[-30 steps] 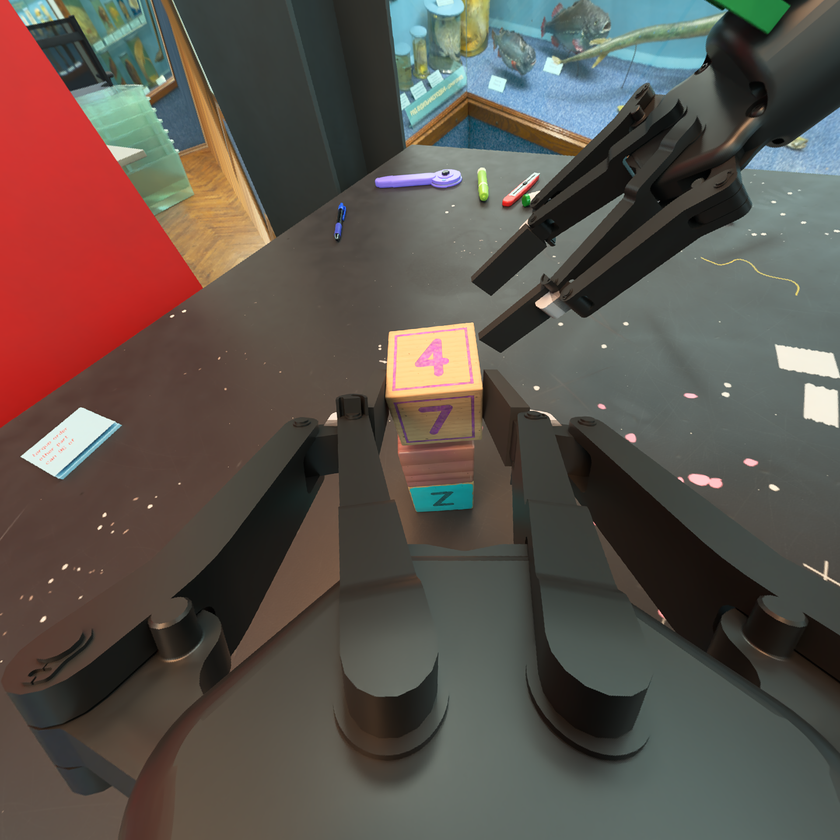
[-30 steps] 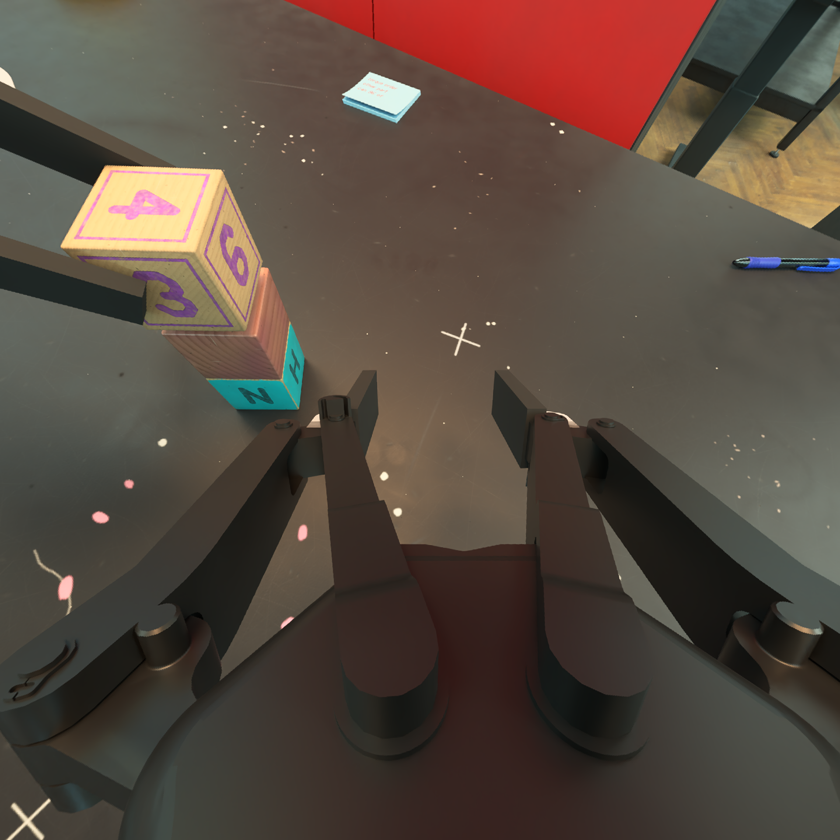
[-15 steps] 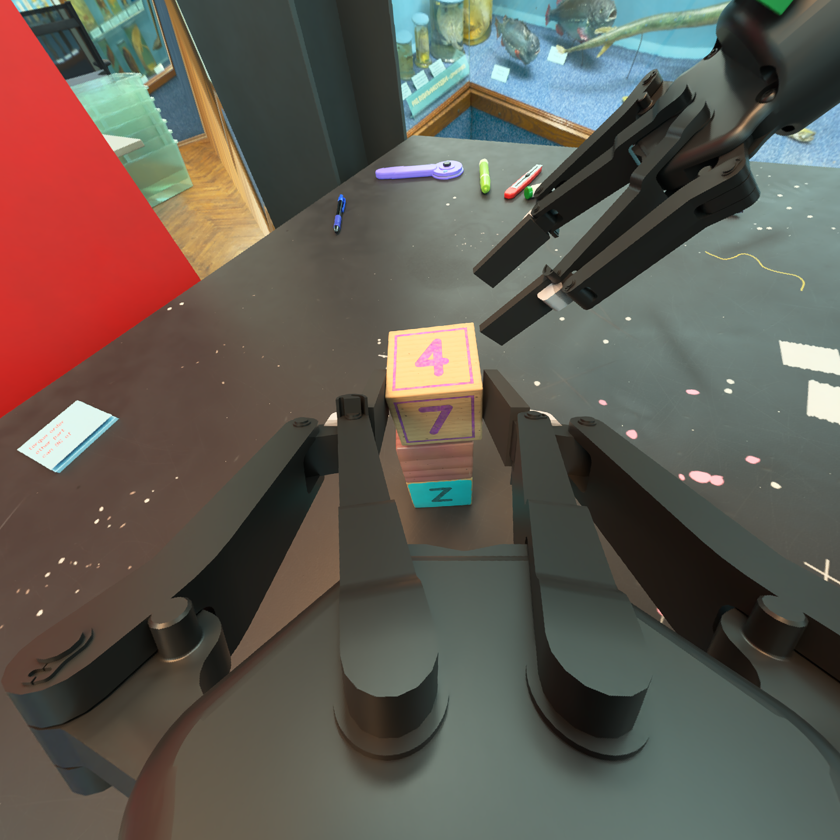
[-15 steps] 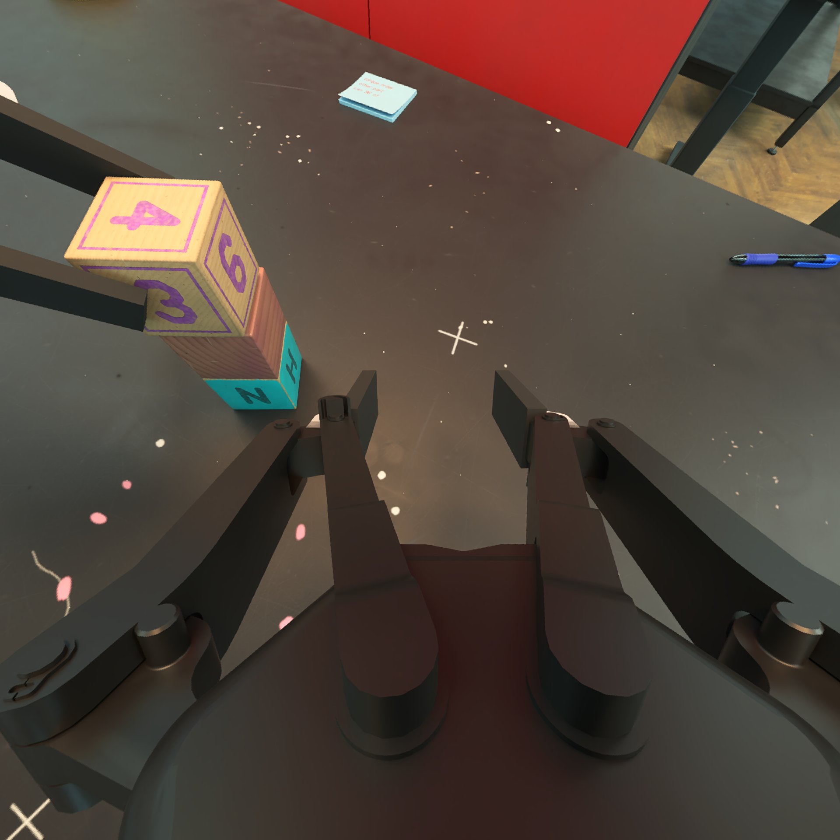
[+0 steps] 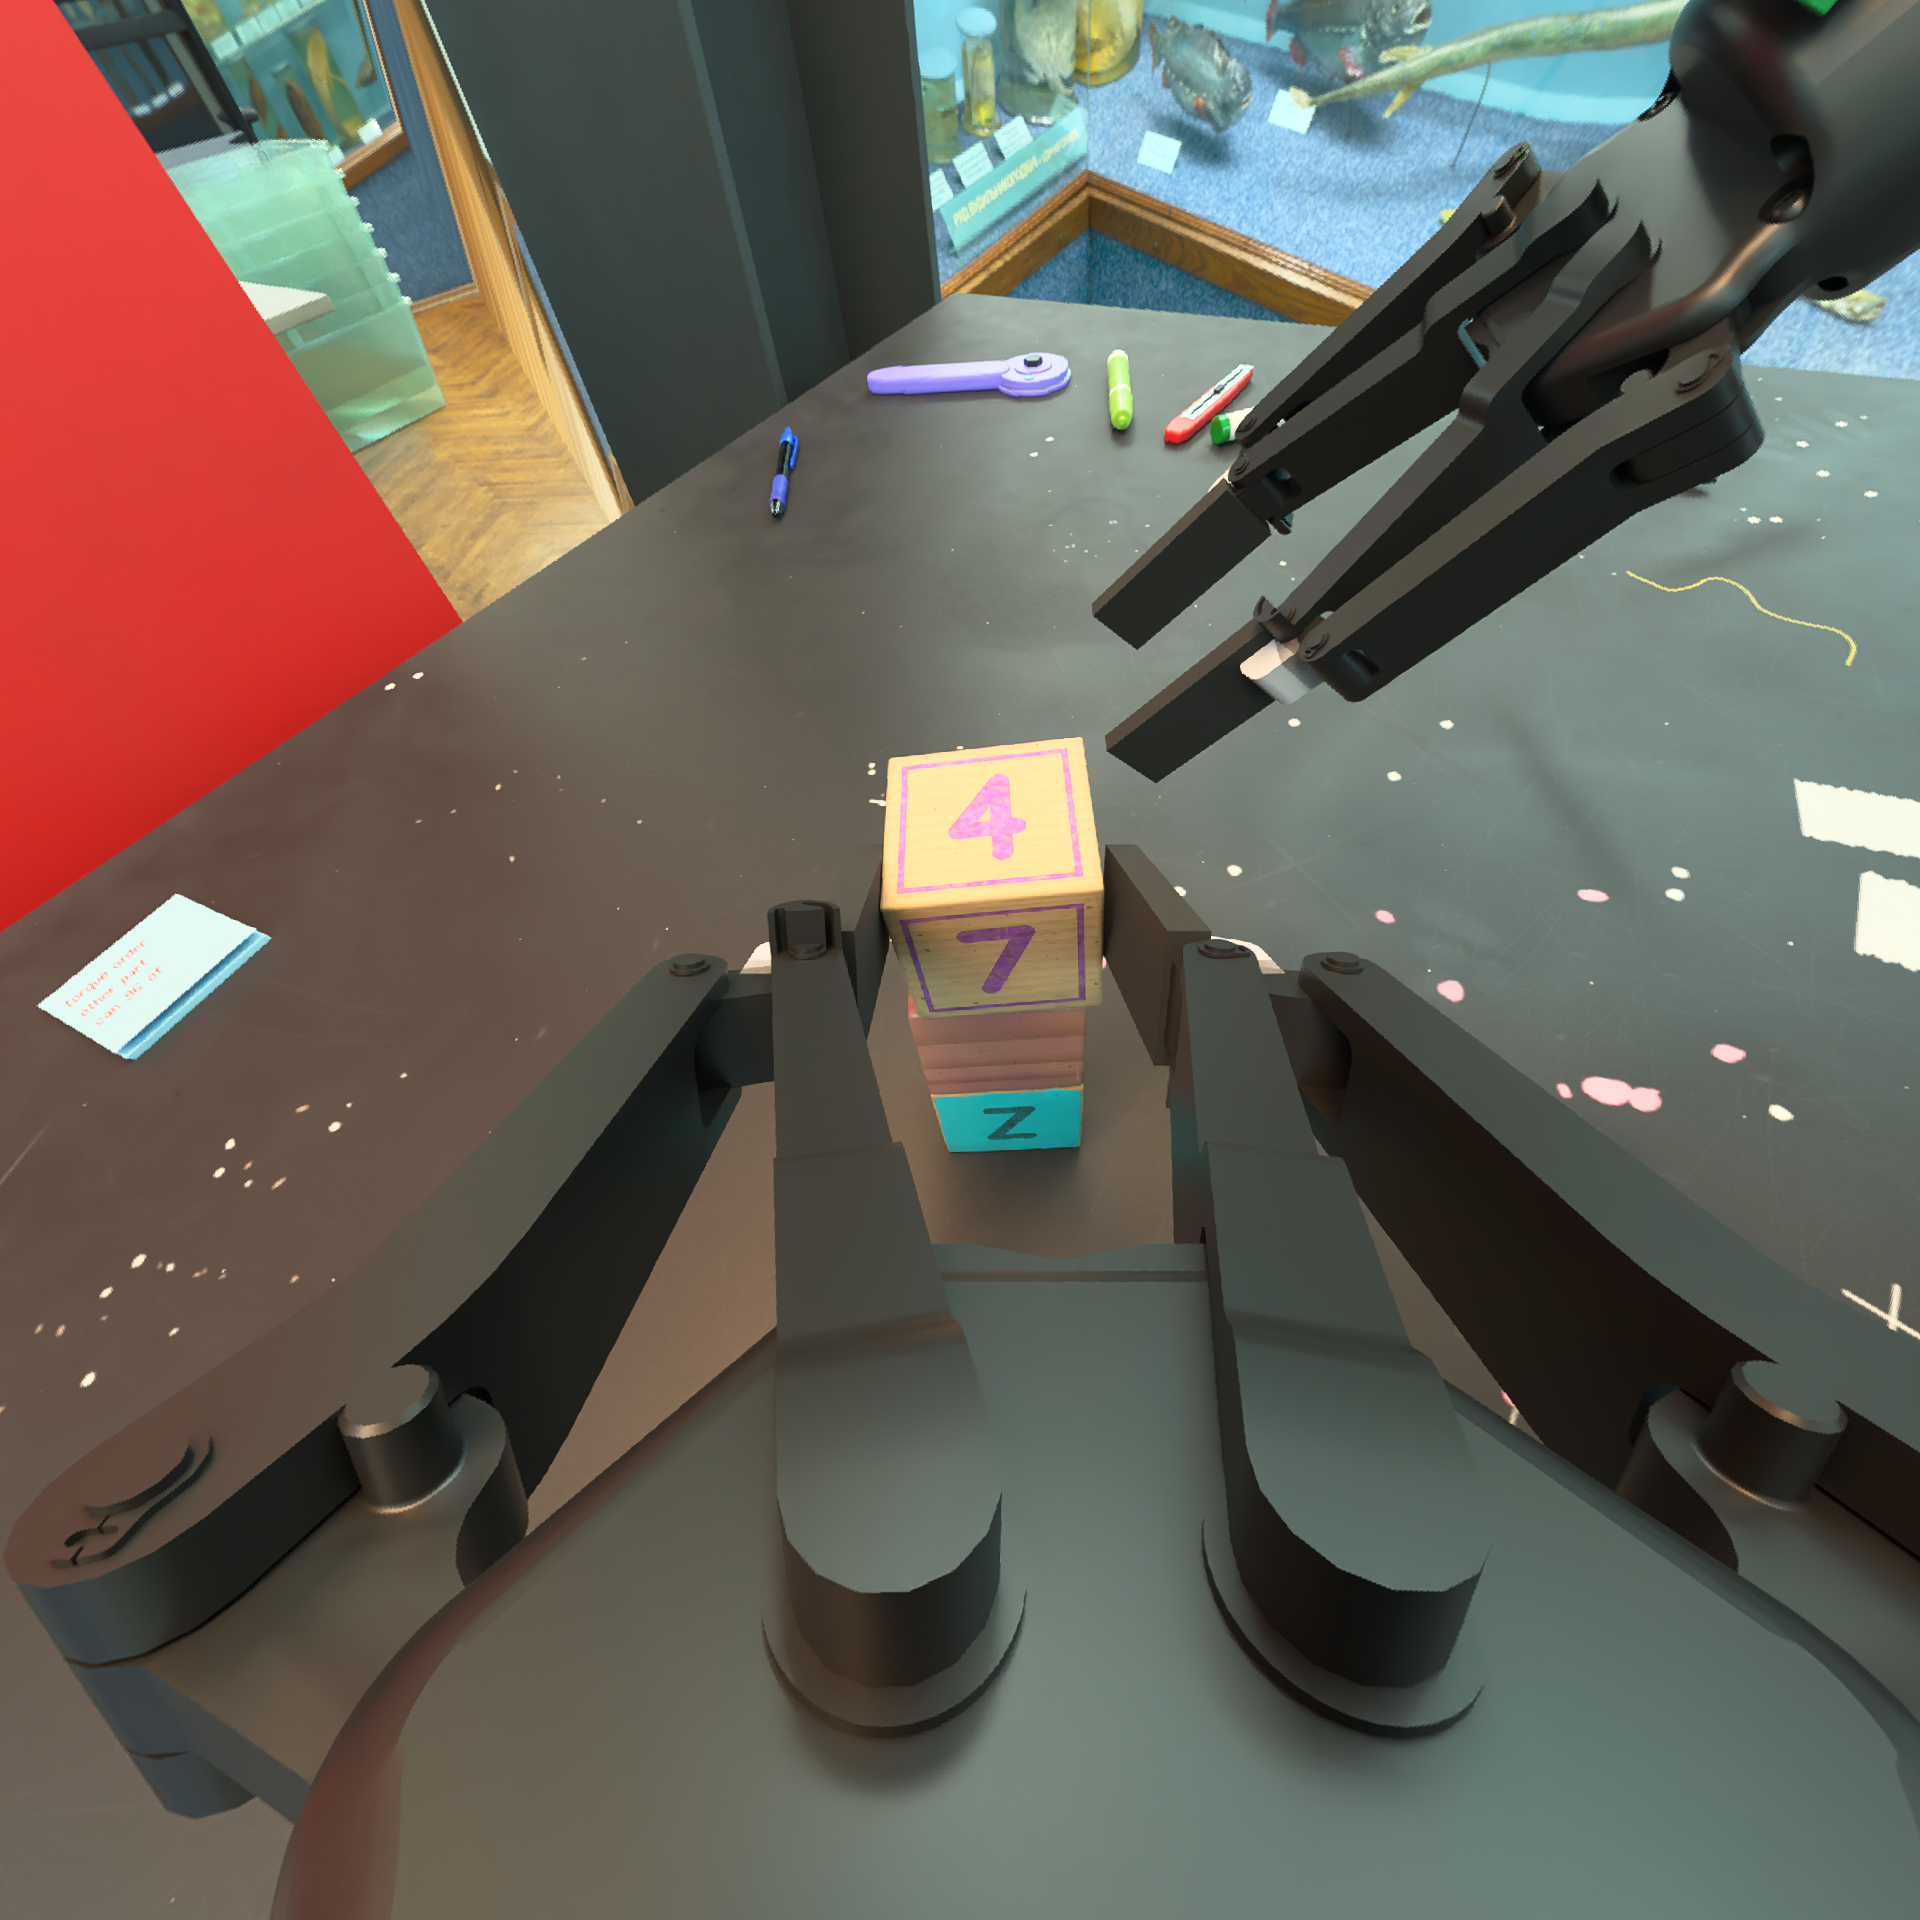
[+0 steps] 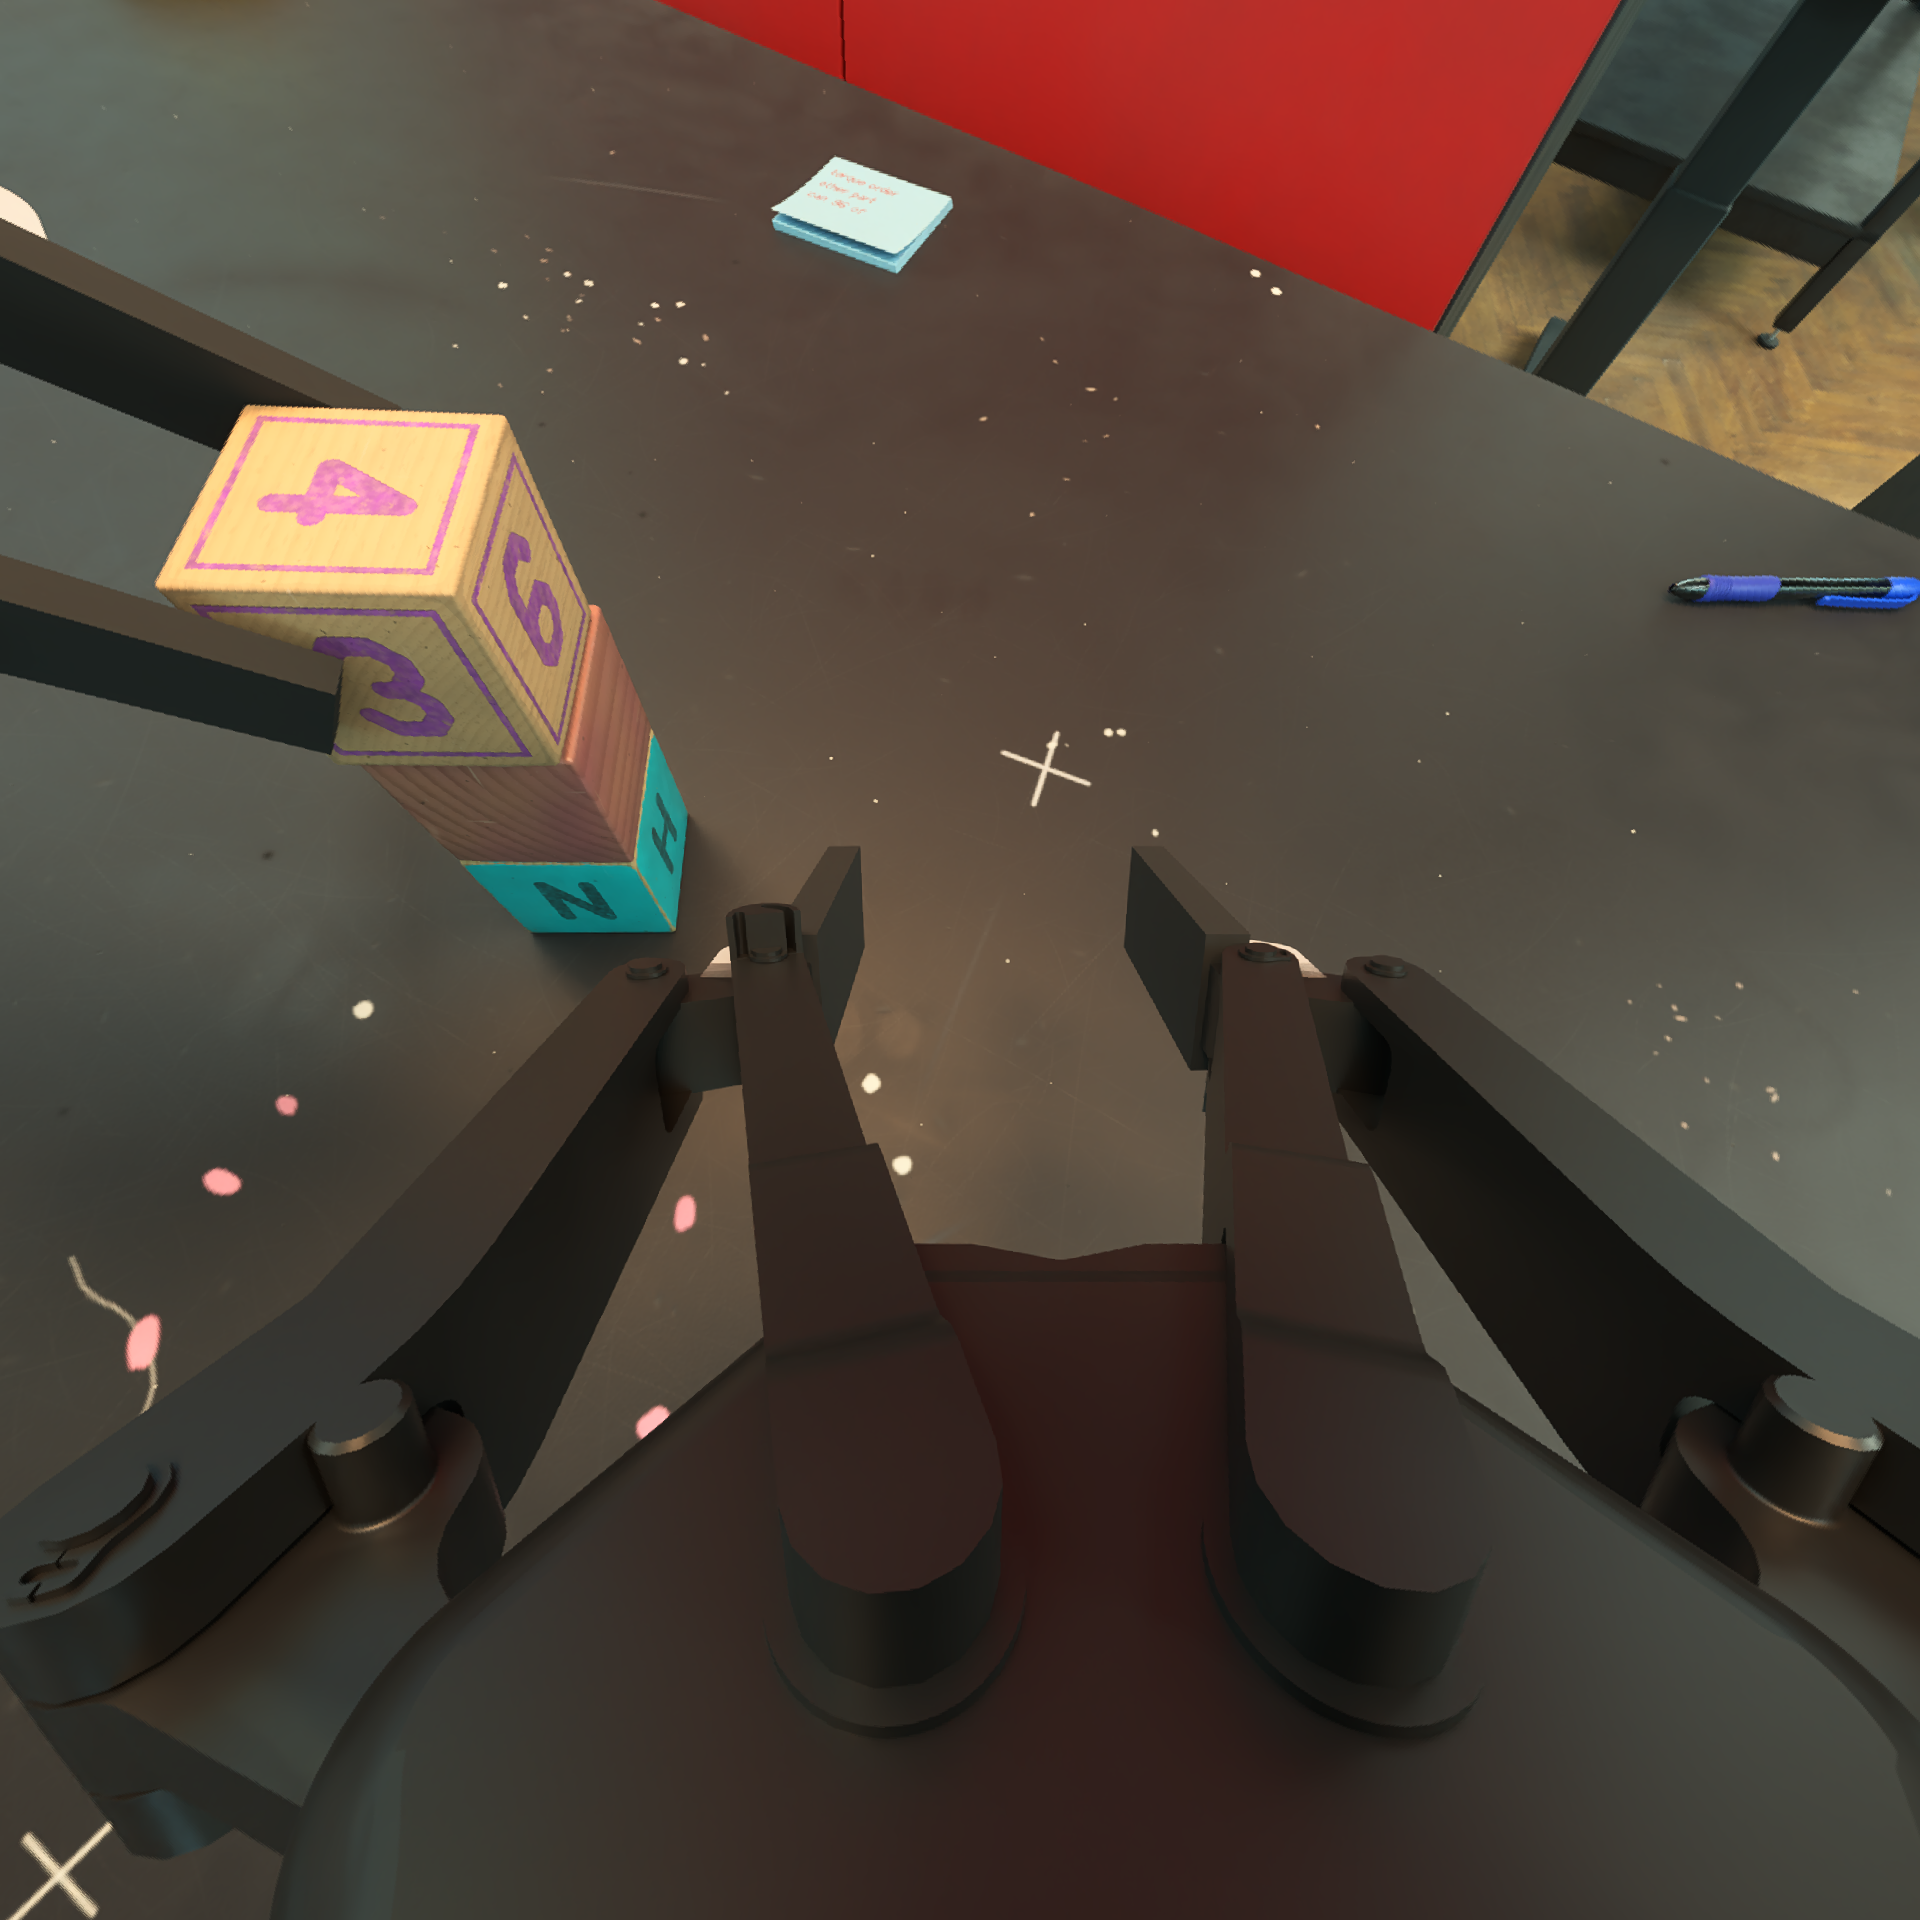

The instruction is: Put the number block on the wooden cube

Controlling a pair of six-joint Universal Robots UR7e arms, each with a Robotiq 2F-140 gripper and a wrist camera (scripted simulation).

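The number block [image 5: 987, 821], light wood with purple digits, is held just above the smaller reddish wooden cube [image 5: 997, 1044], which stands on a teal letter block [image 5: 1006, 1122]. My left gripper [image 5: 997, 914] is shut on the number block, with one pad against each side. In the right wrist view the same blocks lean at the left: the number block [image 6: 343, 499], the wooden cube [image 6: 582, 748], the teal block [image 6: 582, 894], and the left gripper's fingers [image 6: 156, 665]. My right gripper [image 6: 997, 914] is open and empty, above bare table right of the stack. It also hovers past the stack in the left wrist view [image 5: 1132, 691].
A light blue sticky pad [image 5: 156, 977] lies at the left. A blue pen [image 5: 782, 473], a purple tool [image 5: 966, 376], a green marker [image 5: 1118, 390] and a red cutter [image 5: 1208, 403] lie near the far table edge. A red panel [image 5: 156, 468] stands along the left side.
The number block stays fixed between the left fingers. The right gripper has drifted slightly up and away from the stack. Both jaws are unchanged.
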